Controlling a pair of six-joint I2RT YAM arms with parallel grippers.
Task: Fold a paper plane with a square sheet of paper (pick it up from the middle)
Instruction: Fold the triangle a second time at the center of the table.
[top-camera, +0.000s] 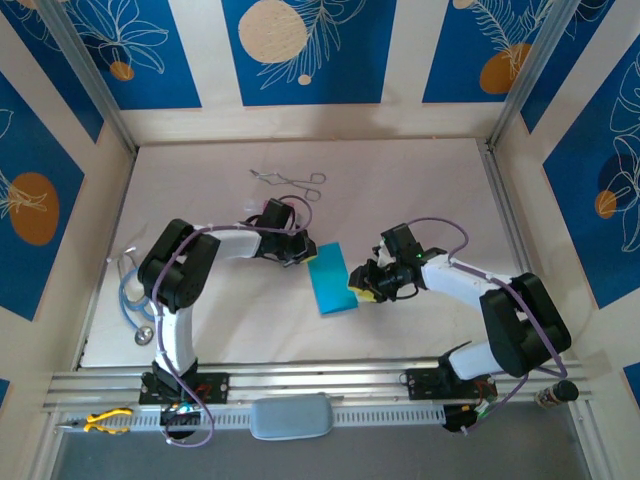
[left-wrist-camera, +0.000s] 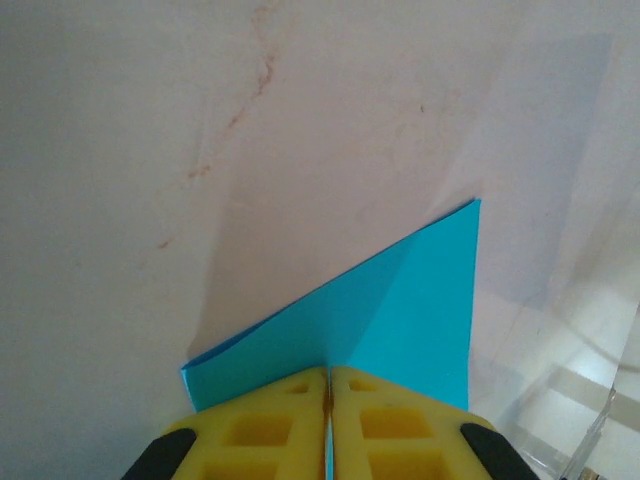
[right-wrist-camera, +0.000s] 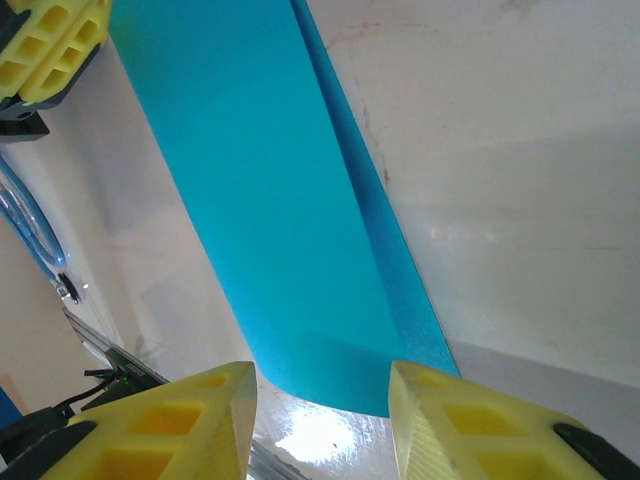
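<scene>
Left wrist view: the left gripper (left-wrist-camera: 328, 385) is clamped shut on one edge of the folded blue sheet of paper (left-wrist-camera: 400, 310), which fans out ahead of it over the white table (left-wrist-camera: 150, 150). From above, the paper sits between the two arms, with the left gripper at its far-left corner and the right gripper (top-camera: 366, 285) at its near-right side. Its long axis runs from the right gripper toward the left one. The right gripper's fingers (right-wrist-camera: 200, 420) stand apart, the sheet's end lying between them unclamped, so the right arm looks best placed to take hold next.
</scene>
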